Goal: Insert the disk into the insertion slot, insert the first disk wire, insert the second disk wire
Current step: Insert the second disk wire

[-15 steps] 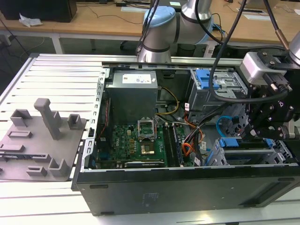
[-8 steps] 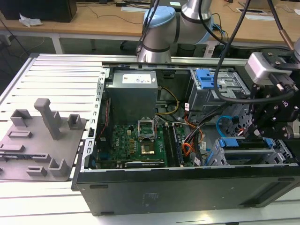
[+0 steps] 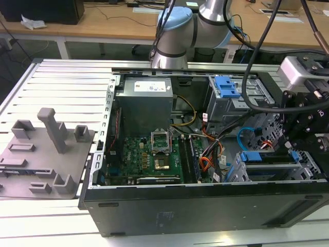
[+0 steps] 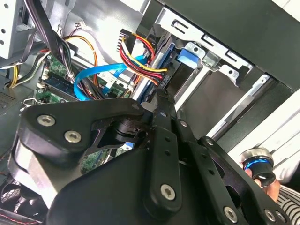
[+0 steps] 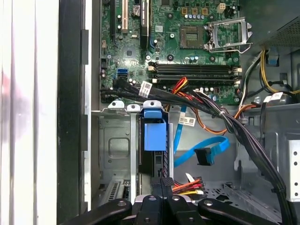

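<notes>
The disk [image 5: 154, 137], in its bright blue carrier, sits inside the insertion slot [image 5: 117, 145], the low silver cage by the case's side wall; in the exterior view the disk [image 3: 267, 158] lies at the right end of the case. My gripper [image 5: 161, 182] hangs just over the disk's end, fingers shut on nothing, beside the first disk wire [image 5: 188, 185], a red, yellow and black bundle [image 4: 140, 58]. The second disk wire [image 5: 213, 143] is a light-blue flat cable; it loops loose beside the cage, its black plug hanging free.
A thick black cable bundle [image 5: 243, 136] crosses close to the gripper. The motherboard [image 3: 149, 159], a grey box with a white sticker [image 3: 144, 103] and a taller cage with a blue latch [image 3: 226, 88] fill the case. A grey fixture tray [image 3: 46, 154] lies on the exterior view's left. A hand [image 4: 268, 186] shows outside the case.
</notes>
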Tool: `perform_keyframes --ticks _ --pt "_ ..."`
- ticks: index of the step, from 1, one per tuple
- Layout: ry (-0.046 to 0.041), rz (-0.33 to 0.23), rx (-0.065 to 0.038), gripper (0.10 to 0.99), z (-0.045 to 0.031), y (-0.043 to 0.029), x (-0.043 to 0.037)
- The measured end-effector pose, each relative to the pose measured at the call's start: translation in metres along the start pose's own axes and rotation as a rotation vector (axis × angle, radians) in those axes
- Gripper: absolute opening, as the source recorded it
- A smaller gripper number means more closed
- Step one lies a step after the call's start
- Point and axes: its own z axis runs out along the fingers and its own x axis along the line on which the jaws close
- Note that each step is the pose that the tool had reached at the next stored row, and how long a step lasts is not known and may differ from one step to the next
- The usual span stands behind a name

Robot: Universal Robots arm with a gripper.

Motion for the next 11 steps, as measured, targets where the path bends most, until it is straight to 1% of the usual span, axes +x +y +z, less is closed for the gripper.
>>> perform_keyframes --ticks 11 --pt "-0.0001 0.000 0.000 0.106 -0.0002 -0.0001 -0.0001"
